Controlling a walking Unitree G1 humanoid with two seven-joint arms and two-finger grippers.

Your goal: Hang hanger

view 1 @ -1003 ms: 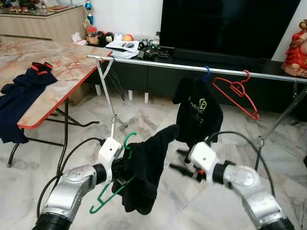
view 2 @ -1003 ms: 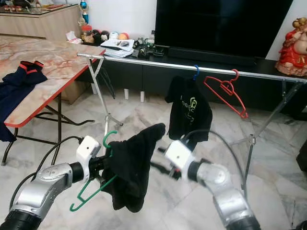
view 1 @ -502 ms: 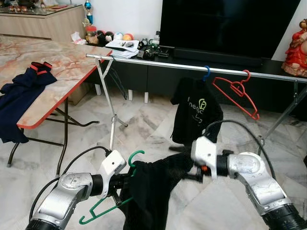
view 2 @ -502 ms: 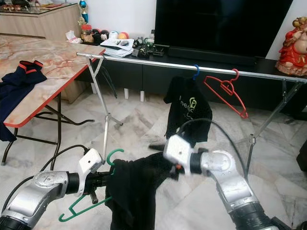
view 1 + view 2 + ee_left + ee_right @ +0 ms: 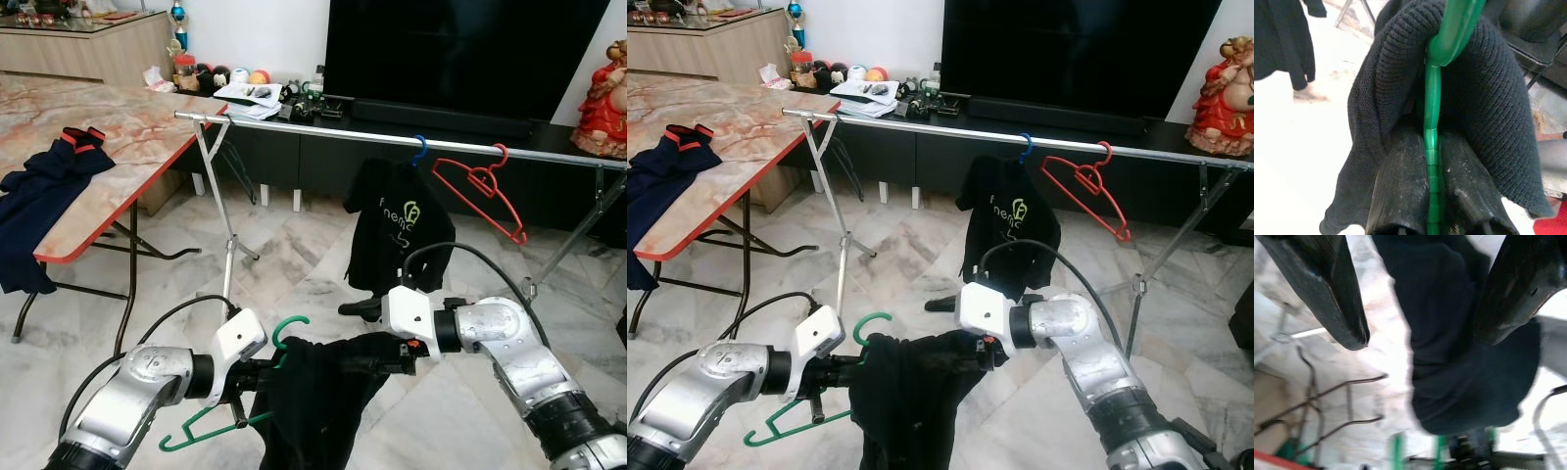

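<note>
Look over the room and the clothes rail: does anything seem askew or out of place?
Yes. On the rail, the empty red hanger hangs tilted rather than level. The black garment is bunched over the green hanger clamped in the left gripper, not spread on it. A navy garment droops over the table edge.

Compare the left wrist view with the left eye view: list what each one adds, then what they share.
Left wrist view: the left gripper's fingers pinch the green hanger between them, with knit fabric bunched around the neck.

Left eye view: the rail, a black T-shirt on a blue hanger, an empty red hanger, the marble table, and the right gripper at the garment's upper edge.

Both: green hanger carrying the black garment.
</note>
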